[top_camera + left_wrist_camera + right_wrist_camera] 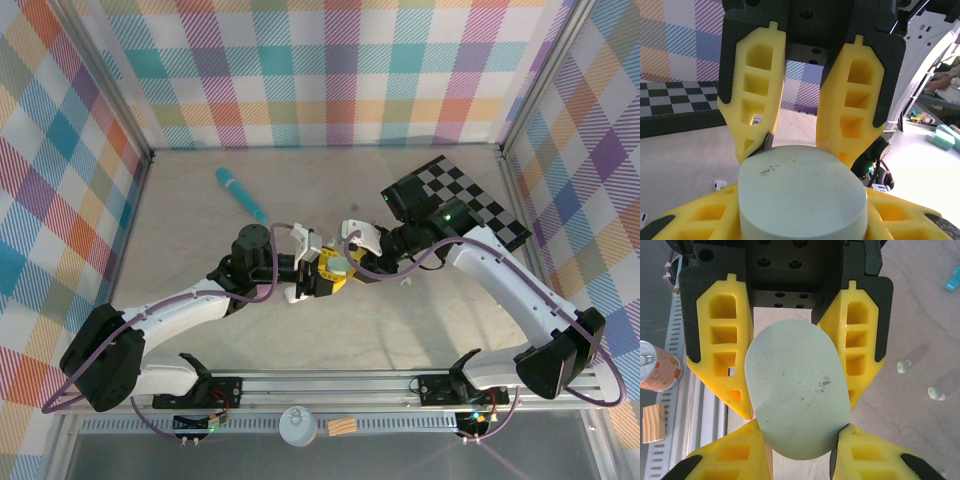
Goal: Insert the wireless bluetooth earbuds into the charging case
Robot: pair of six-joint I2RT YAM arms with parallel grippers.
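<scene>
txt readable: none that I can make out on any cam.
can (657, 371): orange/white label, lettering too blurred for me to read.
charging case (797, 395): dark specks only, no chars I can see.
checker board (482, 190): b/w squares, no nums.

Enclosed on three sides by panels (330, 70) printed in multicolour plaid. Framed at the back corners by silver metal posts (110, 95). Floored with a pale beige desk (420, 320), evenly lit, with soft shadows. Edged along the near side by a slotted aluminium rail (340, 385). Marked at right rear by a black-and-white checkerboard (480, 205) lying flat.
</scene>
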